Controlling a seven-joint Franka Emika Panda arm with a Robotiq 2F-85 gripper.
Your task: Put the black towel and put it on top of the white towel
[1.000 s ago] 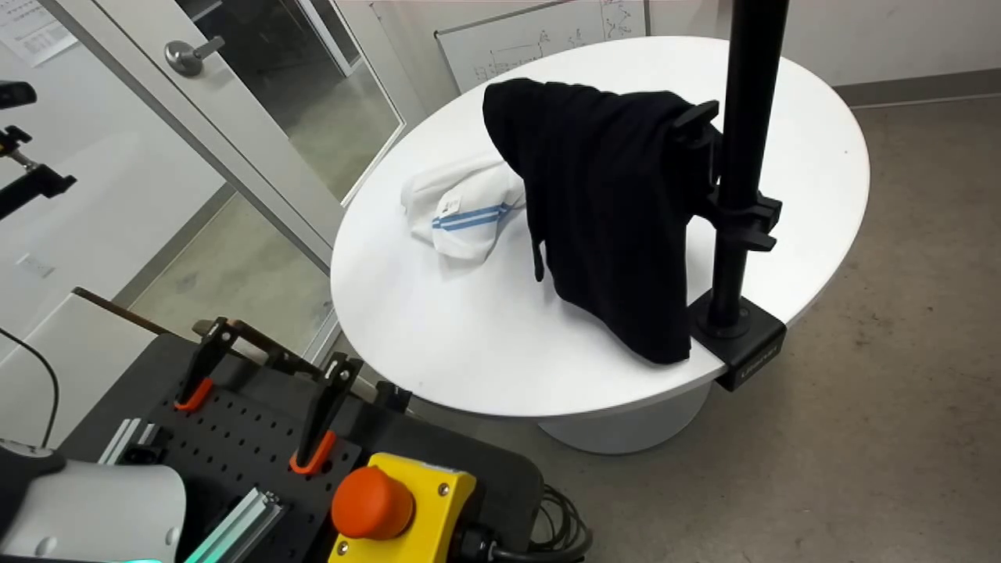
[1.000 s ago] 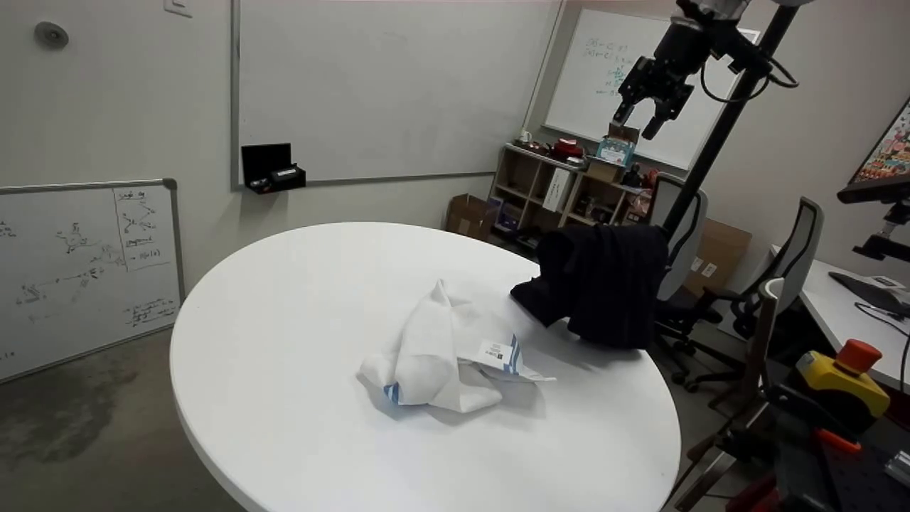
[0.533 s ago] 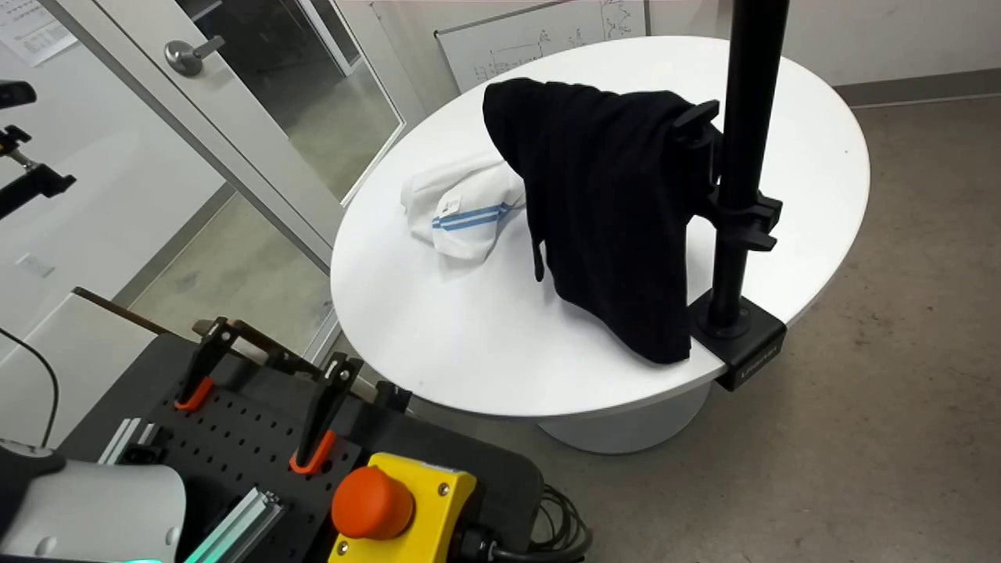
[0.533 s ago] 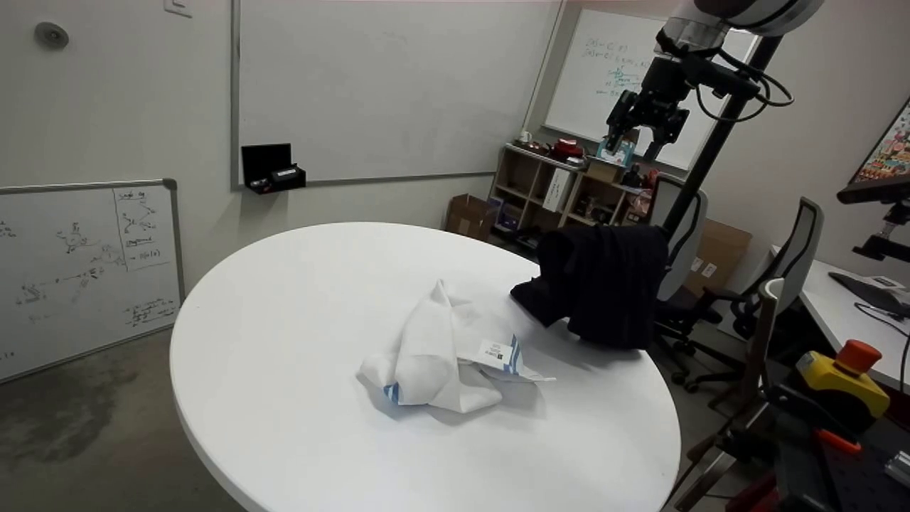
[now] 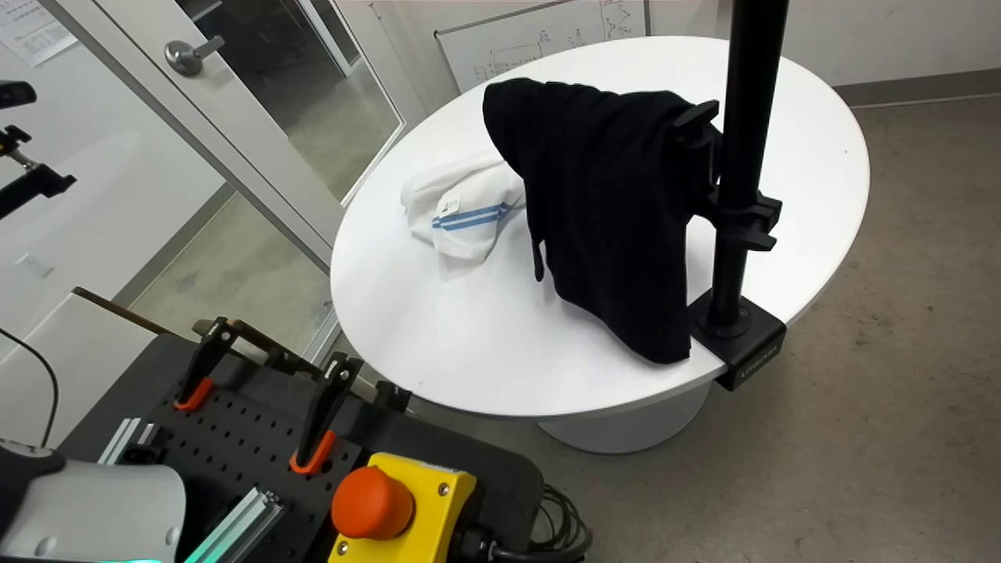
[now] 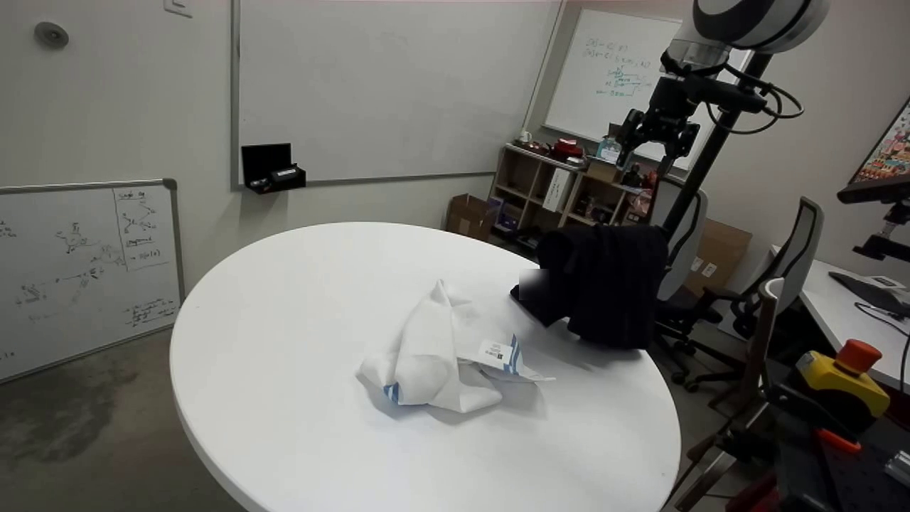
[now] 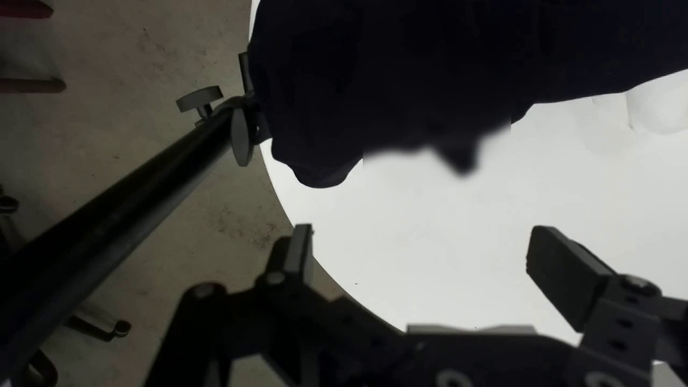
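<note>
The black towel [image 5: 602, 195] stands high over the table, draped beside the black pole; what holds it up is hidden. It also shows in an exterior view [image 6: 604, 284] and fills the top of the wrist view [image 7: 403, 70]. The white towel [image 6: 441, 355] with blue stripes lies crumpled on the table. It is partly behind the black towel in an exterior view [image 5: 469, 207] and at the right edge of the wrist view [image 7: 658, 102]. My gripper [image 6: 643, 162] is open and empty above the black towel. In the wrist view the gripper [image 7: 422, 231] has only table between its fingers.
A round white table [image 5: 469, 336] bears both towels. A black pole [image 5: 743, 156] with a clamp [image 5: 747, 219] rises from the table's edge, close beside the black towel; the pole crosses the wrist view's left side [image 7: 145, 209]. An emergency stop [image 5: 371, 500] sits on the robot's stand.
In an exterior view my open gripper has come down toward the black towel and now points more straight down. Lately it has shifted slightly right. Both towels have stayed put.
</note>
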